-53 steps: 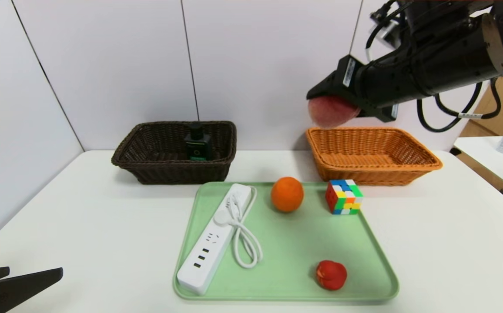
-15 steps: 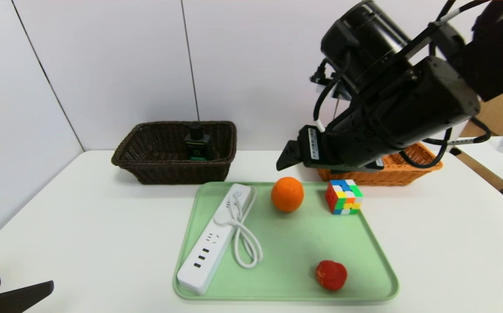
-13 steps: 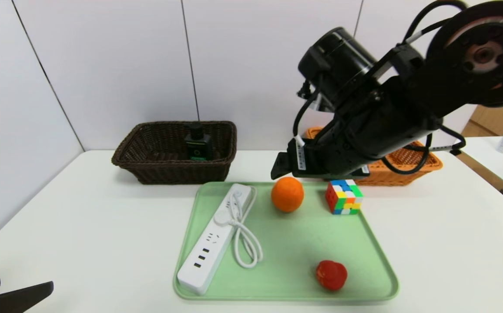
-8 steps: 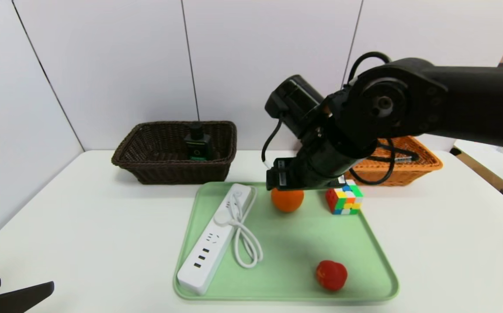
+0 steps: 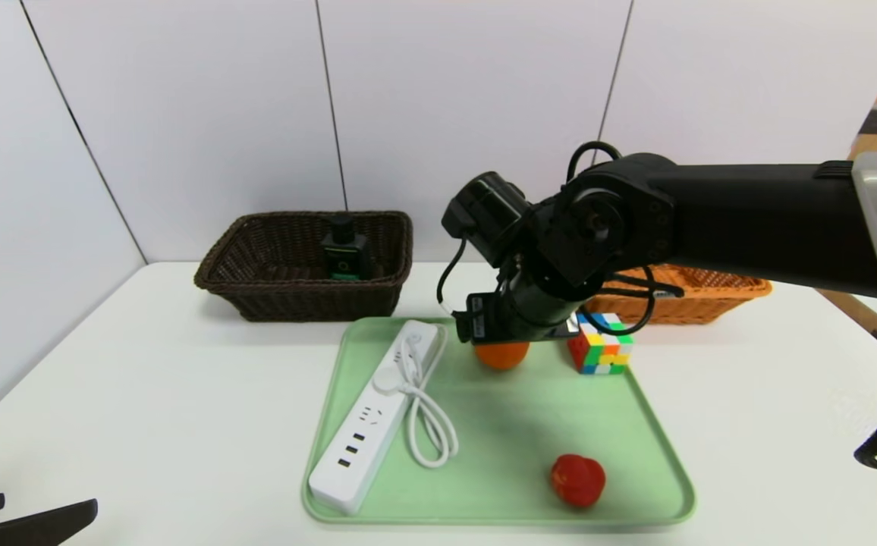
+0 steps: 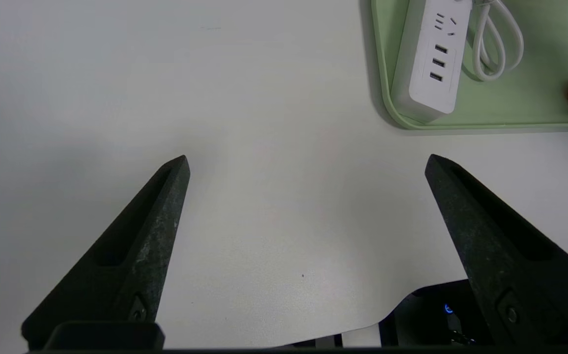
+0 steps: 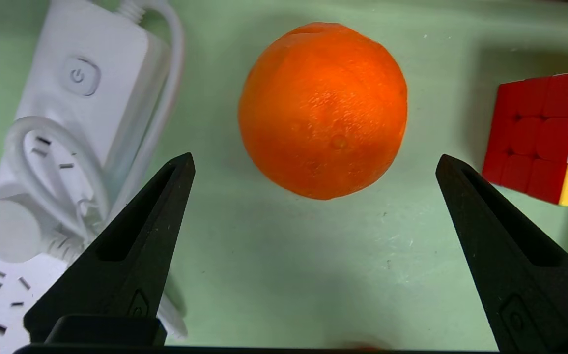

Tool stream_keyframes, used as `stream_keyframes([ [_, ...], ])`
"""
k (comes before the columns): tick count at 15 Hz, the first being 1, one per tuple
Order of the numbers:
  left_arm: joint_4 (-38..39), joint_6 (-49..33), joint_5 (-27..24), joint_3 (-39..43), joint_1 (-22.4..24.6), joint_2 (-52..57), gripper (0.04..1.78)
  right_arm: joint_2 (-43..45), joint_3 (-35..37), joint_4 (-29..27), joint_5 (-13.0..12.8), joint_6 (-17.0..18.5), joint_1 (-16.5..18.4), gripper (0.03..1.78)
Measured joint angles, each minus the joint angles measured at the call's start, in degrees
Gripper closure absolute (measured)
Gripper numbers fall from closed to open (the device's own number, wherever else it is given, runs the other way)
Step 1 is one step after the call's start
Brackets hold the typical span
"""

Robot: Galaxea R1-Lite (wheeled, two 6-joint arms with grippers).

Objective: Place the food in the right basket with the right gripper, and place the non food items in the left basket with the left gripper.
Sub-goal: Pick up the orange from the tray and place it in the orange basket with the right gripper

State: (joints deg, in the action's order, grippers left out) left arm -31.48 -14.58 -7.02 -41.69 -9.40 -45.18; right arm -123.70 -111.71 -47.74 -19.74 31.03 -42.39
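An orange (image 7: 323, 110) sits at the back of the green tray (image 5: 514, 425). My right gripper (image 7: 314, 160) hangs open just above it, with the fruit a little beyond the fingertips and untouched. In the head view the right wrist (image 5: 518, 322) hides most of the orange (image 5: 501, 354). A colour cube (image 5: 599, 345) stands to its right, a white power strip (image 5: 374, 417) lies to its left, and a red fruit (image 5: 577, 479) rests near the tray's front. My left gripper (image 6: 307, 158) is open and empty over bare table at the front left.
The dark brown basket (image 5: 256, 299) at the back left holds a black and green item (image 5: 345, 254). The orange basket (image 5: 711, 292) at the back right is largely hidden behind my right arm. A white wall runs behind both baskets.
The right arm swung down from above the orange basket, where it held a pink fruit, to just over the orange, now open and empty. The left gripper has barely moved.
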Motion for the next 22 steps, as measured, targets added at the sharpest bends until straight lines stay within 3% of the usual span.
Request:
stream_keyframes([
  [7,0.02,0.11,-0.06,0.21,0.0,-0.18,0.13,-2.05,0.0,4.8,0.26,0.8,1.65,0.11],
  [22,0.28,0.09,-0.05,1.01,0.0,-0.18,0.13,-6.88,0.0,7.58,0.67,2.27,3.55,0.11],
])
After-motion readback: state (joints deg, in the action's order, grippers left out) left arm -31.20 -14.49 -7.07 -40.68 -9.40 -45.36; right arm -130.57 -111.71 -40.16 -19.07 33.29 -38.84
